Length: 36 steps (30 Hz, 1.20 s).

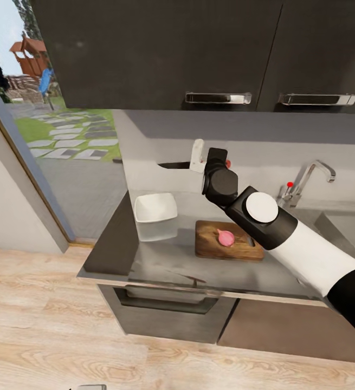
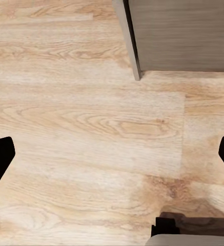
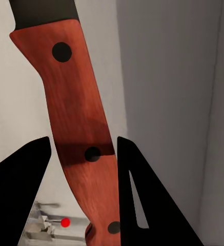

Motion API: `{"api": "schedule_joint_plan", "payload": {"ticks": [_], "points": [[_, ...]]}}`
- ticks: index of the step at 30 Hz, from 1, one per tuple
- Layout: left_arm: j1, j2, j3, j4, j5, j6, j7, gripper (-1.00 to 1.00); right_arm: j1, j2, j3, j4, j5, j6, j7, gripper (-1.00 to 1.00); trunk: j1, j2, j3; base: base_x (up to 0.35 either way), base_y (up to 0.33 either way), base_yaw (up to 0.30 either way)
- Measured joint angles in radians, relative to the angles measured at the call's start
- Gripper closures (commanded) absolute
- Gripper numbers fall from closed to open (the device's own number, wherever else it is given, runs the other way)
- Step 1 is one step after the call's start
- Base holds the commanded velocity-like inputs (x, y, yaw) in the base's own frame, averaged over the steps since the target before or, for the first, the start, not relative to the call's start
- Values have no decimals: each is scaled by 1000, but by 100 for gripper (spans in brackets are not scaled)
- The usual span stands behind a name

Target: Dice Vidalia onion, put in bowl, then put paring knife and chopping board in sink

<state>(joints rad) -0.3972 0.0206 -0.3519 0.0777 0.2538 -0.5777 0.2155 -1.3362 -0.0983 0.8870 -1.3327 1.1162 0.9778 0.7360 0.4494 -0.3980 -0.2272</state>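
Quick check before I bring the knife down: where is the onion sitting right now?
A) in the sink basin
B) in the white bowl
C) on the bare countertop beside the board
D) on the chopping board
D: the head view shows the pink Vidalia onion lying on the chopping board, apart from the bowl and the sink; the right gripper is shut on the paring knife.

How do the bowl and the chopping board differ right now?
The bowl is white, squarish and holds nothing; the chopping board is dark brown, flat, wider, and carries the Vidalia onion. The bowl sits nearer the window, the board nearer the sink. Both rest on the countertop.
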Motion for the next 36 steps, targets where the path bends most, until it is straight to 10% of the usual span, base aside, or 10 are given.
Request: {"api": "schedule_joint_plan", "payload": {"ticks": [7, 19, 24, 36], "points": [[0, -1, 0, 0, 0, 0, 0, -100, 36, 2, 1, 2, -3, 1, -7, 100, 0, 0, 6, -80, -143, 0], [0, -2, 0, 0, 0, 1, 0, -100, 110, 32, 4, 153, -38, -3, -409, 100, 0, 0, 6, -91, -140, 0], [0, -2, 0, 0, 0, 1, 0, -100, 112, 41, 3, 214, -106, -2, -458, 100, 0, 0, 6, -82, -66, 0], [0, -3, 0, 0, 0, 1, 0, -100, 112, 41, 4, 228, -118, -11, -591, 100, 0, 0, 6, -10, -4, 0]]}}
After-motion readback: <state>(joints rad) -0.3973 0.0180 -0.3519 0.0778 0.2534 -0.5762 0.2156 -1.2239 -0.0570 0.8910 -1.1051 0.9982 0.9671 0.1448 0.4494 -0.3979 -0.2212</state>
